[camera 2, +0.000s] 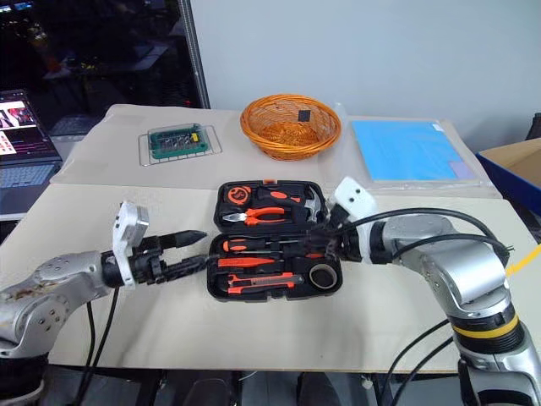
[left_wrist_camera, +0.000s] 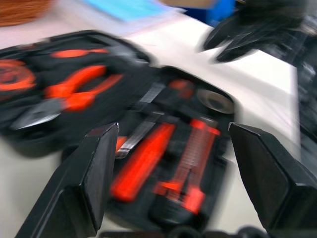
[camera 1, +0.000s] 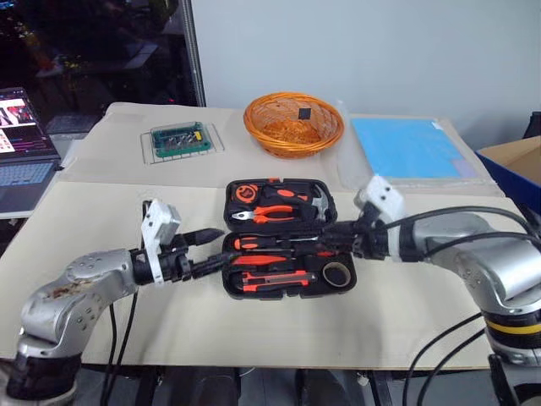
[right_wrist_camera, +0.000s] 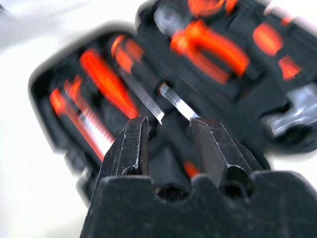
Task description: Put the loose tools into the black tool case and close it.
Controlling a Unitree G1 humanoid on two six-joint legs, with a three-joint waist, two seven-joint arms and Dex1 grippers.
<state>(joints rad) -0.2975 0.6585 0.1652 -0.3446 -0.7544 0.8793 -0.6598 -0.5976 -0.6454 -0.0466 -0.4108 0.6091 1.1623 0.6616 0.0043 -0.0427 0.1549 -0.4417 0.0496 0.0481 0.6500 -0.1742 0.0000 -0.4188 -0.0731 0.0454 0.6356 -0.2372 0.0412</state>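
Desk (camera 1: 101, 254) carries the black tool case (camera 1: 283, 241), lying open mid-desk, loose tools (camera 1: 270, 281) seemingly all in its two halves. My left gripper (camera 1: 210, 250) gapes wide, empty, at its left edge; right gripper (camera 1: 328, 237) part-open, empty, over the tools. Risk: an unseated screwdriver blocks the lid, or fingers get caught closing.

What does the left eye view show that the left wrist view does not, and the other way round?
Left eye view alone: the green circuit board, the laptop and the left hand from outside, beside the black tool case. Left wrist view alone: a close look between the left hand's two spread fingers at the utility knife. Both share: the open case, the pliers, the tape roll, the orange basket, the right hand.
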